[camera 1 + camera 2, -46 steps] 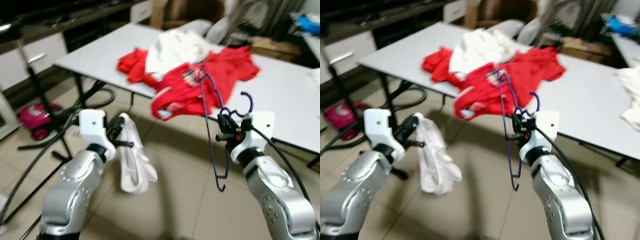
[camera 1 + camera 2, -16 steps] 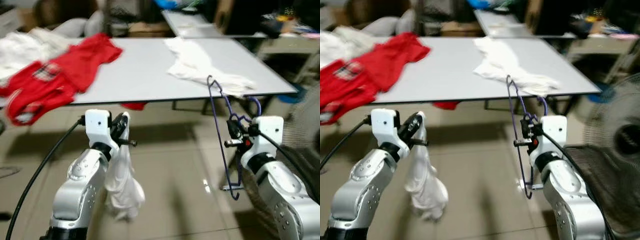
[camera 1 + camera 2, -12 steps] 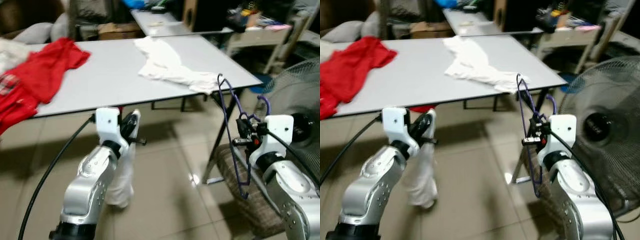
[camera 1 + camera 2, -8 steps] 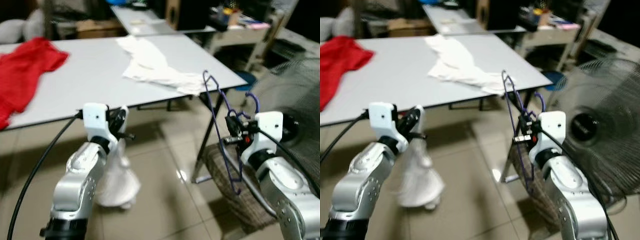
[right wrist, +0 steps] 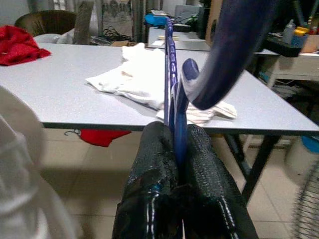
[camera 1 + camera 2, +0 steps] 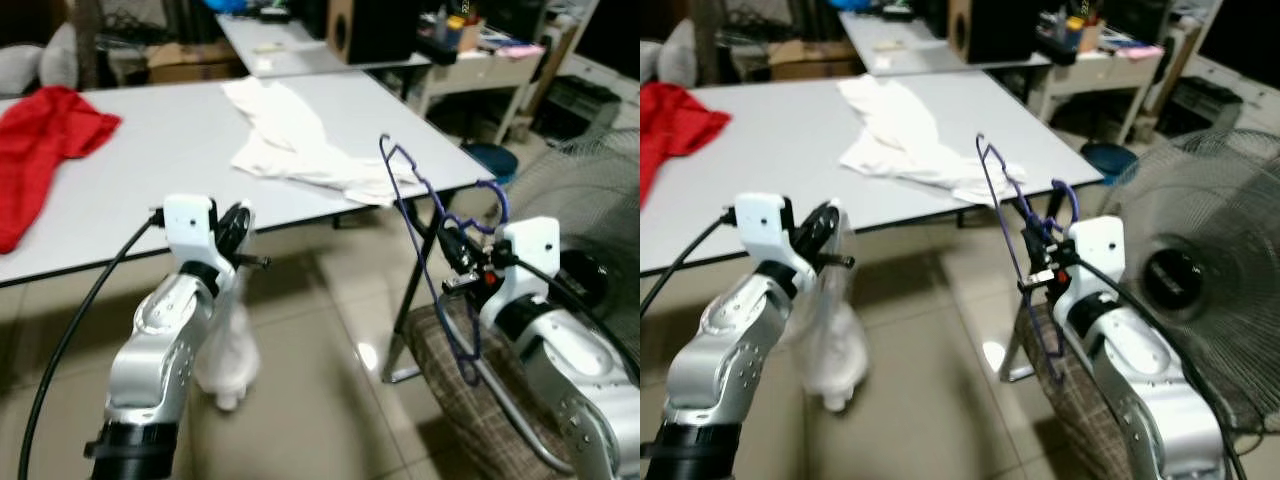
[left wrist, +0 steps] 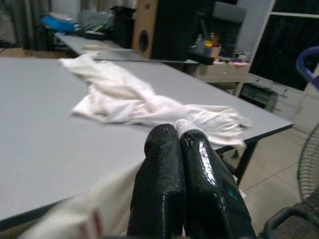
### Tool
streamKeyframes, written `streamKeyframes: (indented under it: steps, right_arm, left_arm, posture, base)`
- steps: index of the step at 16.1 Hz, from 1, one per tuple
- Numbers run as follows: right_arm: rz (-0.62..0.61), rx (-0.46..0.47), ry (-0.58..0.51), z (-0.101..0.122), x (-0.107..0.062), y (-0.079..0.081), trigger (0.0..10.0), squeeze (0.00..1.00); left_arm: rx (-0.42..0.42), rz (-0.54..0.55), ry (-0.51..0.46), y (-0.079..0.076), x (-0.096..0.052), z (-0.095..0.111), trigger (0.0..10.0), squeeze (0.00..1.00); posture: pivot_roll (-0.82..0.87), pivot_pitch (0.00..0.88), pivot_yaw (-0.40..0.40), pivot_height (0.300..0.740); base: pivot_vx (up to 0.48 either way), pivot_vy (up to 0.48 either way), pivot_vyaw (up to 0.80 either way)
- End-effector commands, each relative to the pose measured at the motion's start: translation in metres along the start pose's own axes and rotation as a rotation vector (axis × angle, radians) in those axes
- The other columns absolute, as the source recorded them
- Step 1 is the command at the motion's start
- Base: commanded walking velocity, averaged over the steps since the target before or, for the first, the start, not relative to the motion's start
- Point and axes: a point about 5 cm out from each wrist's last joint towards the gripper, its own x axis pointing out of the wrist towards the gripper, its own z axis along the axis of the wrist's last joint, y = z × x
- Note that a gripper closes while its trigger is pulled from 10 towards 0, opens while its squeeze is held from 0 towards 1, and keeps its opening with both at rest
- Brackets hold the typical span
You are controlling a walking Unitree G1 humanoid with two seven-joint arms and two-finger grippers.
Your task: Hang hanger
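Right gripper (image 6: pixel 452 262) has its jaws clenched on the hanger (image 6: pixel 425 215), a blue wire one held upright in front of the robot's right side, hook (image 6: pixel 497 196) up by the wrist, lower end hanging over a checked seat (image 6: pixel 470 390). In the right wrist view the wire runs straight between the fingers (image 5: pixel 152 164). Left gripper (image 6: pixel 238 232) has its jaws clenched on a white cloth (image 6: pixel 228 345), which hangs down toward the floor (image 6: pixel 320 400); left wrist view shows the fingertips (image 7: pixel 164 164) pressed together with cloth below them. Versus 0.5 s ago the whole view has shifted: worktop (image 6: pixel 150 150) edge and the white garment (image 6: pixel 300 145) sit a little lower and nearer, the red garment (image 6: pixel 45 140) stays at far left, the fan (image 6: pixel 1195 250) fills about as much of the right side. Both grips are unchanged; hanger is at about the same height. The cloth looks blurred and hangs narrower than before. Second worktop (image 6: pixel 300 45) and a speaker (image 6: pixel 375 25) lie behind.
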Motion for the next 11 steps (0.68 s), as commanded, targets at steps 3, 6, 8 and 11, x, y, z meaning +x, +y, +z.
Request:
streamKeyframes:
  steps: [3,6,8,11]
  right_arm:
    - [-0.035,-0.103,0.007,0.0039,-0.0031,-0.0084,10.0,0.00]
    - [-0.028,-0.134,0.005,0.0035,-0.0023,-0.0074,10.0,0.00]
    - [-0.024,-0.102,0.010,0.0014,-0.0029,-0.0095,10.0,0.00]
    - [0.096,-0.156,0.006,0.0034,-0.0024,-0.0022,10.0,0.00]
  left_arm:
    - [-0.001,-0.045,-0.019,-0.0101,0.0042,0.0044,10.0,0.00]
    - [-0.007,-0.047,-0.017,-0.0106,0.0037,0.0030,10.0,0.00]
    - [-0.009,-0.057,-0.006,-0.0129,0.0029,-0.0005,10.0,0.00]
    - [-0.010,-0.069,-0.015,-0.0155,0.0053,0.0017,10.0,0.00]
  posture:
    - [-0.01,0.000,-0.022,0.740]
    - [-0.01,0.000,-0.028,0.740]
    - [-0.01,0.000,-0.034,0.740]
    - [-0.01,0.000,-0.040,0.740]
  base:
    - [0.352,0.000,0.21]
    - [0.354,0.000,0.68]
    - [0.364,0.000,0.00]
    - [0.368,0.000,0.00]
